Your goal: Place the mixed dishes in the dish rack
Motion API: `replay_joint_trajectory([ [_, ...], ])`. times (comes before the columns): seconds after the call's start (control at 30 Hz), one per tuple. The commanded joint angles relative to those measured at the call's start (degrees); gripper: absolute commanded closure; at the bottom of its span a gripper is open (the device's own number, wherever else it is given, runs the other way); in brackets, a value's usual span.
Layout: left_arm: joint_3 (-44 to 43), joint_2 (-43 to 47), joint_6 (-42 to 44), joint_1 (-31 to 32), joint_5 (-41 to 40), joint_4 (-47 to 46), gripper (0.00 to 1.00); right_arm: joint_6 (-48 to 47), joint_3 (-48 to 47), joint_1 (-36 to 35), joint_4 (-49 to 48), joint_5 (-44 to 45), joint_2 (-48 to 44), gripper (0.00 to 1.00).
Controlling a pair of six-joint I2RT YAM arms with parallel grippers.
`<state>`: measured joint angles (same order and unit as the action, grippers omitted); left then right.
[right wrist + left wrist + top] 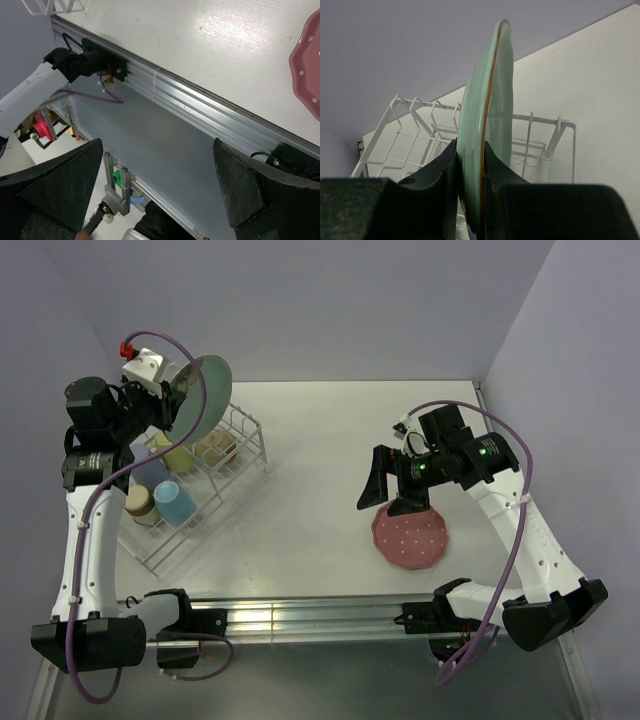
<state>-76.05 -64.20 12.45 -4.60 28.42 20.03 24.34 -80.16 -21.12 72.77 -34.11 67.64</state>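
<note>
The left gripper point(470, 162) is clamping the mint-green flower plate point(487, 100) by its lower rim, jaws closed tight on both faces, and is holding it on edge above the raised slotted tier of the dish rack point(415, 132). To do this step well, I judge the plate should be lined up with the wire dividers and lowered straight into one gap. It should be let go only once its rim is sitting on the wires, or it may topple. The left wrist view is showing this edge-on alignment. The overhead view is instead showing cups filling the lower tray, a light blue mug point(175, 502) among them, though which slot lies directly beneath is hard to tell. The right gripper point(390, 492) is hanging wide open and empty over the far edge of the pink white-dotted plate point(412, 538), which is lying flat on the table point(300, 490). Its wrist camera is catching only the plate's scalloped edge.
</note>
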Motion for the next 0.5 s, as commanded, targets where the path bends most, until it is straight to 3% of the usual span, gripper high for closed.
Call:
replay_joint_trajectory([
  [0.0, -0.33, 1.01, 1.53, -0.32, 4.27, -6.5, 1.0, -0.7, 0.53, -0.14, -1.14, -0.96, -0.05, 0.02],
  [0.43, 2.31, 0.57, 0.13, -0.67, 0.94, -6.41, 1.0, -1.13, 0.62, -0.23, -0.88, -0.52, 0.39, 0.02],
  [0.47, 2.75, 0.75, -0.14, -0.67, 0.15, -6.84, 0.93, -1.13, 0.62, -0.32, -0.88, -0.43, 0.57, 0.02],
])
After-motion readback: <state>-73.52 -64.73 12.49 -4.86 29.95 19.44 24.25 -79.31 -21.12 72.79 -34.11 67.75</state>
